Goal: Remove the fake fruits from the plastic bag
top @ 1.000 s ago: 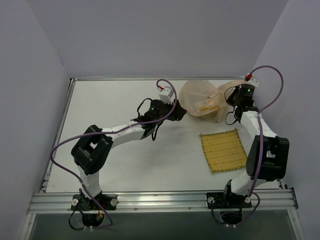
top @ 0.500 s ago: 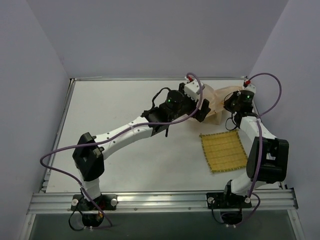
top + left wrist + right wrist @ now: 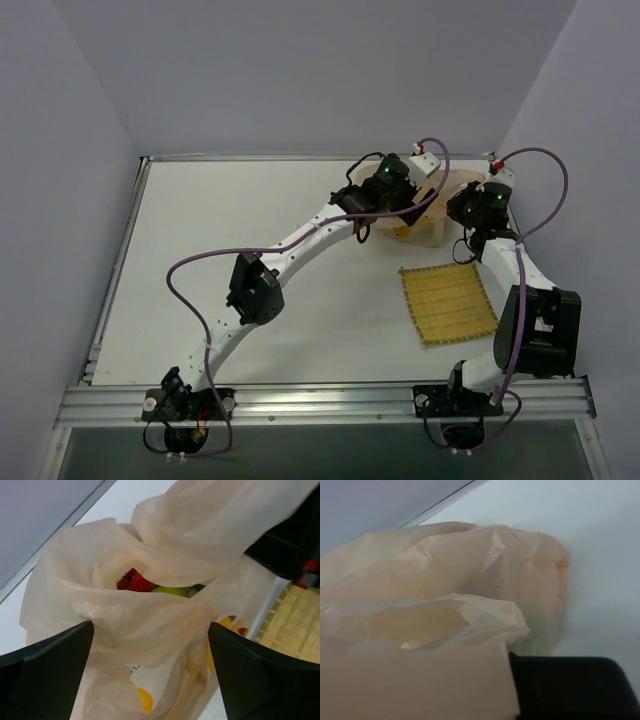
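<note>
The plastic bag (image 3: 440,218) stands at the table's far right, its mouth open. In the left wrist view the bag (image 3: 150,545) shows a red fruit (image 3: 137,582) and a green fruit (image 3: 172,591) deep inside its opening; the other fake fruits are hidden. My left gripper (image 3: 416,198) is open, its fingers (image 3: 50,675) wide apart on either side of the bag's near wall (image 3: 151,626). My right gripper (image 3: 464,206) holds the bag's right edge; the film (image 3: 420,680) drapes over its jaws and only one black finger (image 3: 570,685) shows.
A square woven yellow mat (image 3: 448,300) lies on the table just in front of the bag, also visible in the left wrist view (image 3: 300,625). The back wall rail and the right wall stand close behind the bag.
My left arm has stretched far to the right and its open gripper has come over the bag's mouth. The right gripper has stayed on the bag's edge.
</note>
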Robot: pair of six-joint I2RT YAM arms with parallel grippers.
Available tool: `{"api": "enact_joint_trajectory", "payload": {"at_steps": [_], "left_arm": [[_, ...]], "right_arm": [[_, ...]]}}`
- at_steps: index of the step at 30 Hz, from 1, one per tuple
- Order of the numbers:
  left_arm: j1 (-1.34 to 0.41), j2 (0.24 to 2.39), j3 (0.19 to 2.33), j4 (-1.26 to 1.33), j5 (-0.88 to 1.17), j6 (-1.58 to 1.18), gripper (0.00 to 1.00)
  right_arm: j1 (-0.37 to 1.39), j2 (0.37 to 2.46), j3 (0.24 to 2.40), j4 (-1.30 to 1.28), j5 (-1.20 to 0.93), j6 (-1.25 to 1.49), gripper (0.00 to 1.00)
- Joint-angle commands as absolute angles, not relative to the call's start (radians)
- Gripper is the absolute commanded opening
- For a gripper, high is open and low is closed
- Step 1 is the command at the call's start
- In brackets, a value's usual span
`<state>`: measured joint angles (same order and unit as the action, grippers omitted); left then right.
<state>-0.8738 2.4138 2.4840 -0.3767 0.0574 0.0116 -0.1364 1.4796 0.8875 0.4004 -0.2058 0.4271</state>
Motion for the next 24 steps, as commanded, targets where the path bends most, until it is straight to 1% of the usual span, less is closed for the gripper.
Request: {"api": "enact_joint_trajectory", "payload": {"at_steps": [1, 4, 5, 6, 7, 10, 11, 13, 14, 18, 20, 22, 23, 24], "left_arm": [[-0.844, 2.450, 2.669, -0.529, 0.039, 0.058, 0.88], [-0.827, 2.431, 2.616, -0.425, -0.062, 0.046, 0.39], [-0.803, 2.419, 2.556, -0.357, -0.074, 0.031, 0.18], [-0.789, 2.398, 2.530, -0.329, -0.081, -0.013, 0.09], [-0.772, 2.389, 2.508, -0.309, -0.095, -0.041, 0.03], [-0.715, 2.321, 2.378, -0.226, -0.114, -0.139, 0.02], [-0.697, 2.291, 2.244, -0.145, -0.106, -0.184, 0.03], [-0.693, 2.192, 2.099, -0.051, -0.091, -0.222, 0.02], [-0.695, 2.140, 1.985, 0.033, -0.071, -0.259, 0.02], [-0.721, 2.053, 1.771, 0.182, 0.000, -0.376, 0.02], [-0.736, 2.034, 1.723, 0.236, 0.052, -0.409, 0.02], [-0.752, 2.028, 1.691, 0.256, 0.057, -0.428, 0.02], [-0.753, 2.016, 1.672, 0.274, 0.069, -0.464, 0.02], [-0.755, 2.010, 1.654, 0.294, 0.099, -0.491, 0.02]], "right_arm": [[-0.140, 1.453, 0.884, 0.428, -0.198, 0.430, 0.00], [-0.146, 1.456, 0.882, 0.428, -0.173, 0.431, 0.00], [-0.147, 1.457, 0.881, 0.426, -0.161, 0.430, 0.00], [-0.159, 1.456, 0.877, 0.426, -0.144, 0.430, 0.00], [-0.169, 1.456, 0.877, 0.426, -0.135, 0.426, 0.00], [-0.231, 1.488, 0.891, 0.426, -0.139, 0.446, 0.00], [-0.242, 1.500, 0.902, 0.428, -0.140, 0.452, 0.00], [-0.258, 1.549, 0.948, 0.429, -0.135, 0.454, 0.00], [-0.259, 1.568, 0.969, 0.436, -0.137, 0.460, 0.00], [-0.259, 1.666, 1.103, 0.420, -0.167, 0.471, 0.00], [-0.259, 1.692, 1.147, 0.396, -0.175, 0.468, 0.00], [-0.259, 1.686, 1.138, 0.388, -0.166, 0.466, 0.00], [-0.259, 1.683, 1.109, 0.388, -0.146, 0.466, 0.03], [-0.259, 1.677, 1.094, 0.384, -0.135, 0.471, 0.09]]}}
